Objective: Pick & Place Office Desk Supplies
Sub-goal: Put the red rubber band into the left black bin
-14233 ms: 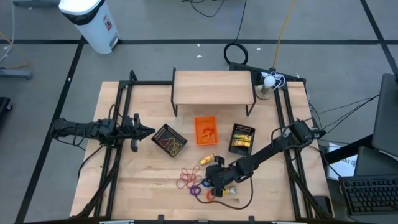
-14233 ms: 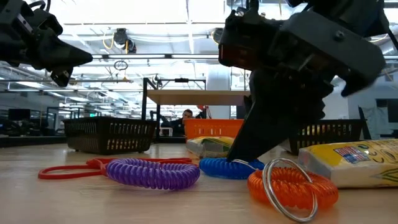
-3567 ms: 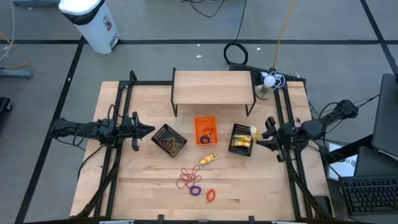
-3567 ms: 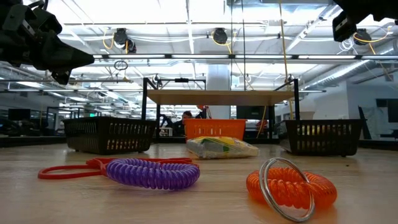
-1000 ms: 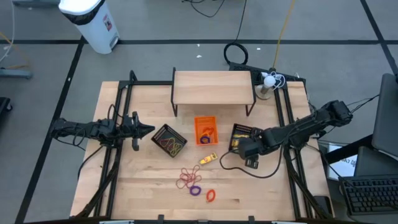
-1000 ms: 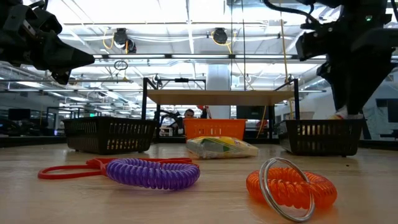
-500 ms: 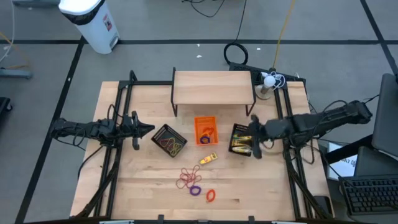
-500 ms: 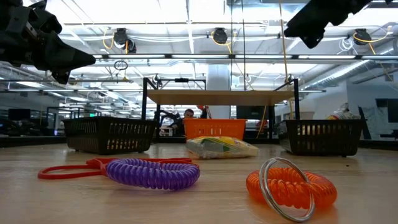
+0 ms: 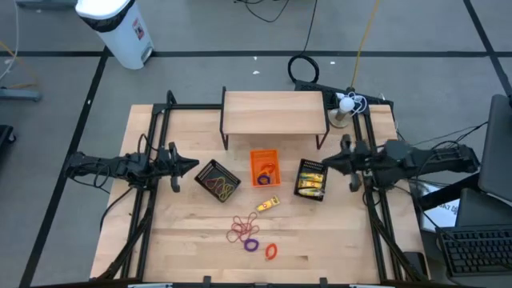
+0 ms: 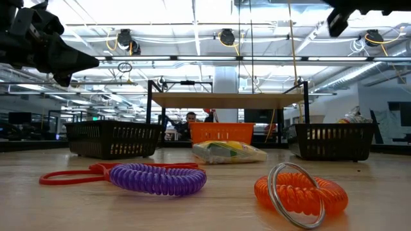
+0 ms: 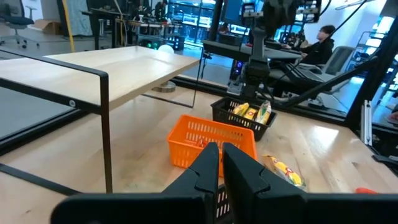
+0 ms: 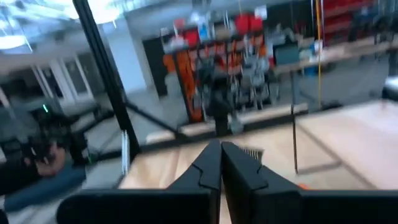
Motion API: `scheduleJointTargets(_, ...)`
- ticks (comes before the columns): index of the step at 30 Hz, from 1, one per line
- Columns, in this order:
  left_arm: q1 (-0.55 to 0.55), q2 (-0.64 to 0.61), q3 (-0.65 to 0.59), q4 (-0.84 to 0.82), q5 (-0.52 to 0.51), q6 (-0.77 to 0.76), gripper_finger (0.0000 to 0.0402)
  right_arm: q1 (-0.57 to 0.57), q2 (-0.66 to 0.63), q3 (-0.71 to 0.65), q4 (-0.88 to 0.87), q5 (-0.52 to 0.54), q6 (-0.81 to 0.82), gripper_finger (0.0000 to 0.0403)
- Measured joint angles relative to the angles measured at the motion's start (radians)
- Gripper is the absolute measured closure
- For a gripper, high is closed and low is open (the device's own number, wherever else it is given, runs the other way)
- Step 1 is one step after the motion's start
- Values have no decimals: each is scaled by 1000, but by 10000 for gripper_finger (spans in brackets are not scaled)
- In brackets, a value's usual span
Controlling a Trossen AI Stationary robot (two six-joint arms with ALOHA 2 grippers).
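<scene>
Shelf [image 9: 274, 111], orange tray [image 9: 264, 167], black trays [image 9: 218, 180]

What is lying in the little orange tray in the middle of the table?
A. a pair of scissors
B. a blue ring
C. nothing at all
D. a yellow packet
B: in the high view, the orange tray holds a small blue ring near its front edge, beside some orange rings.
</scene>
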Motion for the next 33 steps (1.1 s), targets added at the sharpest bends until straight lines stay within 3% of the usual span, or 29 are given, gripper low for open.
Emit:
scheduleJointTargets(14,0,0,0,3,-191,67,380,-22,-266,-10,-166,24,-46,403)
scheduleJointTargets(23,0,0,0,3,-199,59,380,-22,-400,-161,-101,24,-85,403)
scheduleJointTargets(33,0,0,0,3,-153,-43,380,-22,-384,-345,106,24,-101,403)
